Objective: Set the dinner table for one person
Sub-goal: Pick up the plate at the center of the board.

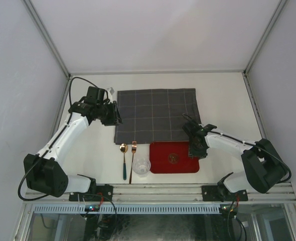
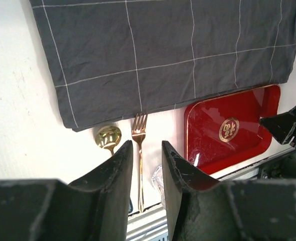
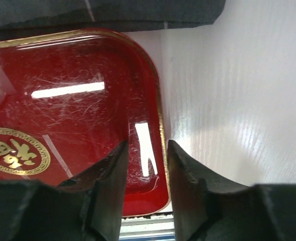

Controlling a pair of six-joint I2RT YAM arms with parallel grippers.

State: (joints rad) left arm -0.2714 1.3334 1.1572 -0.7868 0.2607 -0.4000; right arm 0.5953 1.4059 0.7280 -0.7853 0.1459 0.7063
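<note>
The off-white dinner table (image 1: pixel 223 100) carries a dark grey checked cloth (image 1: pixel 155 113) at the middle back. In front of it lie a red tray (image 1: pixel 163 158), a gold spoon (image 1: pixel 124 150), a rose-gold fork (image 1: pixel 133 150) and a clear glass (image 1: pixel 141 165). My left gripper (image 1: pixel 112 114) hovers at the cloth's left edge, open and empty (image 2: pixel 147 150). The left wrist view shows the cloth (image 2: pixel 163 50), spoon (image 2: pixel 108 135), fork (image 2: pixel 139 130) and tray (image 2: pixel 213 145). My right gripper (image 1: pixel 194 145) is open (image 3: pixel 145 150), its jaws either side of the tray's right rim (image 3: pixel 160 130).
An aluminium rail (image 1: pixel 158 188) runs along the table's near edge, just in front of the tray, glass and cutlery. White walls close the table at the left, right and back. The cloth's near edge (image 3: pixel 88 12) lies just behind the tray.
</note>
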